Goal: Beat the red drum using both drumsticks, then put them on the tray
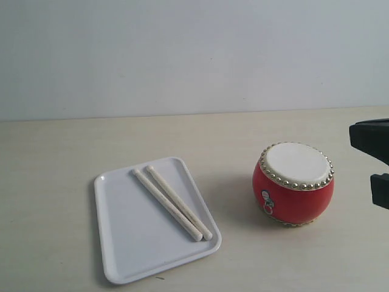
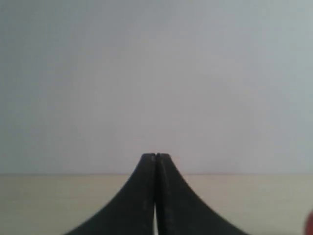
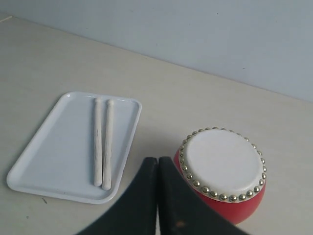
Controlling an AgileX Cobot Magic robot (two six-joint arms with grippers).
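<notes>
The red drum (image 1: pixel 293 184) (image 3: pixel 222 171) stands upright on the table at the right, cream skin up, ringed with brass studs. Left of it lies the white tray (image 1: pixel 127 237) (image 3: pixel 49 152). Both drumsticks (image 1: pixel 172 202) (image 3: pixel 102 142) lie side by side on the tray, touching each other. My right gripper (image 3: pixel 157 160) is shut and empty, raised above the table to the right of the drum; a black part of that arm (image 1: pixel 372 143) shows at the exterior view's right edge. My left gripper (image 2: pixel 155 155) is shut and empty, facing the wall over bare table. It is outside the exterior view.
The pale wooden table (image 1: pixel 243 140) runs back to a plain light wall (image 1: pixel 194 55). A sliver of red (image 2: pixel 309 224) shows at the edge of the left wrist view.
</notes>
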